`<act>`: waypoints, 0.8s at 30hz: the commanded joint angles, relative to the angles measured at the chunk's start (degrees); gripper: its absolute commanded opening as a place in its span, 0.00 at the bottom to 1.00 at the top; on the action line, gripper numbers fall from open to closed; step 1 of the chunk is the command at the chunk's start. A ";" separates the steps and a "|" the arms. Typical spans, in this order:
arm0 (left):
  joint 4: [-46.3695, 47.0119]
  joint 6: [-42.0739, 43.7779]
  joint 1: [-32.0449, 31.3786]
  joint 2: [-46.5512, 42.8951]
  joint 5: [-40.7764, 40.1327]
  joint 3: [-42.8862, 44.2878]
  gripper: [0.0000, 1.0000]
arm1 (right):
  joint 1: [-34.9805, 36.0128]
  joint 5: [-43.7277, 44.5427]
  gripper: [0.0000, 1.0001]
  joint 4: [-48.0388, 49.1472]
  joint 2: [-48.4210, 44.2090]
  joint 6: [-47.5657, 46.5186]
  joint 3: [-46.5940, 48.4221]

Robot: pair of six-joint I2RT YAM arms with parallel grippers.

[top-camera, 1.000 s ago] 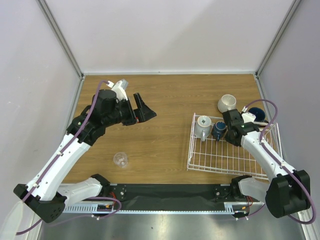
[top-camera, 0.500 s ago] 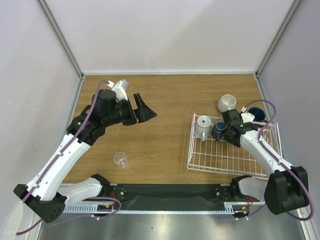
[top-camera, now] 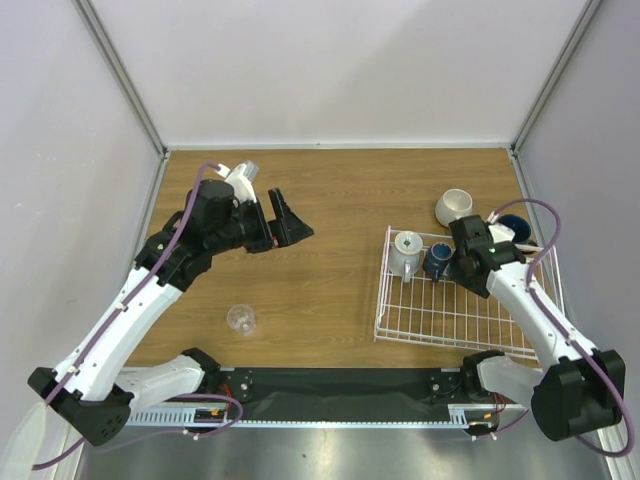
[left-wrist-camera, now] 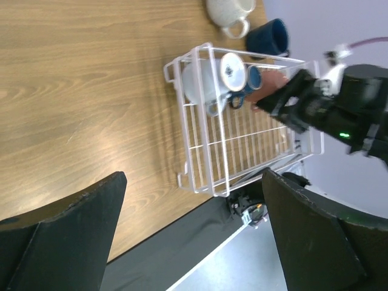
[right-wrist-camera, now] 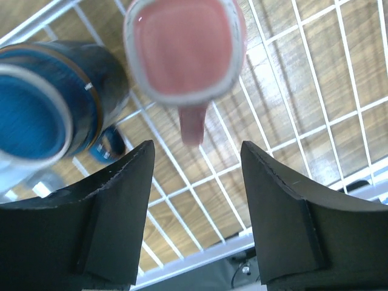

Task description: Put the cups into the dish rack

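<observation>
Dish rack (top-camera: 450, 330) sits on the right side of the wood surface (top-camera: 340, 190), white wire grid w/ low raised sides, its near part bare.

L arm is stretched over the left-centre of the surface, well apart from the rack. L fingers (top-camera: 283, 230) are spread wide w/ nothing btwn them, pointing toward the rack.

R arm reaches over the rack's far end. R fingers (top-camera: 460, 268) stand apart above the grid, not clamped on anything. In the wrist view they flank the gap just below the pink cup's handle, w/o touching the cup.

Cups, 3 in the rack, all along its far edge:
- pale grey-blue mug (top-camera: 407, 250) in the far-left corner
- dark blue mug (top-camera: 437, 260) just beside it, to the right
- pink cup (right-wrist-camera: 182, 48) next along, pale rim, handle pointing at the R fingers; hidden under the arm in the top view

3 on the surface outside the rack:
- cream-white mug (top-camera: 455, 207) just beyond the rack's far edge
- second dark blue mug (top-camera: 515, 228) to its right, near the far-right corner, partly behind the R arm's cable
- small clear glass (top-camera: 240, 319) alone on the left, near the front edge, well apart from the rack.
</observation>
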 commanded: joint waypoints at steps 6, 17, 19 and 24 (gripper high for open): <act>-24.57 -2.07 0.52 5.04 -18.58 3.82 0.93 | -0.03 -4.07 0.67 -10.74 -7.31 1.55 9.48; -35.84 -15.68 0.61 2.94 -22.11 -10.24 0.90 | 1.38 -8.03 0.66 -17.95 -9.43 2.07 20.21; -33.48 -16.04 0.52 3.20 -21.33 -13.05 0.85 | 1.73 -8.21 0.66 -18.57 -9.86 1.99 21.70; -29.87 -19.12 0.70 6.19 -22.03 -14.65 0.76 | 2.00 -7.95 0.66 -19.53 -10.66 1.46 23.38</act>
